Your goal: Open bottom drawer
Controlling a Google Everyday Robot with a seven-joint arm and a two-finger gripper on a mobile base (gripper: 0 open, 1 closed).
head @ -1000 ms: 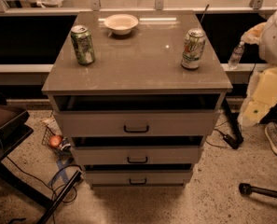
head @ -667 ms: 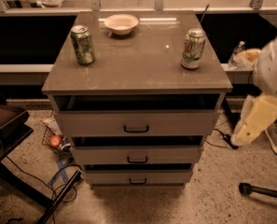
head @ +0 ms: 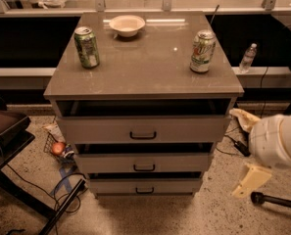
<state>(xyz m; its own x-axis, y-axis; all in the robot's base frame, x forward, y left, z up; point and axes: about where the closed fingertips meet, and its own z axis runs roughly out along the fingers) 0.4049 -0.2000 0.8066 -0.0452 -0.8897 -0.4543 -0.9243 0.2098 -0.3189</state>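
Observation:
The bottom drawer (head: 145,186) is the lowest and slimmest of the three fronts of the grey-beige cabinet (head: 143,72), with a small black bar handle (head: 145,191). A dark gap shows above its front, as above the two taller drawers. My arm's white body (head: 277,141) is low at the right of the cabinet. My gripper (head: 249,181), a cream part under the arm, hangs well above the floor, to the right of the bottom drawer and apart from it.
On the cabinet top stand a green can (head: 86,47), a white bowl (head: 127,25) and a light can (head: 203,51). A water bottle (head: 248,58) stands on the ledge behind. Cables and a small basket (head: 58,148) lie on the floor at left, and a black bar (head: 276,200) at right.
My arm has come down from beside the cabinet top to a lower height, still well above the floor, at the cabinet's right. The drawers have not moved.

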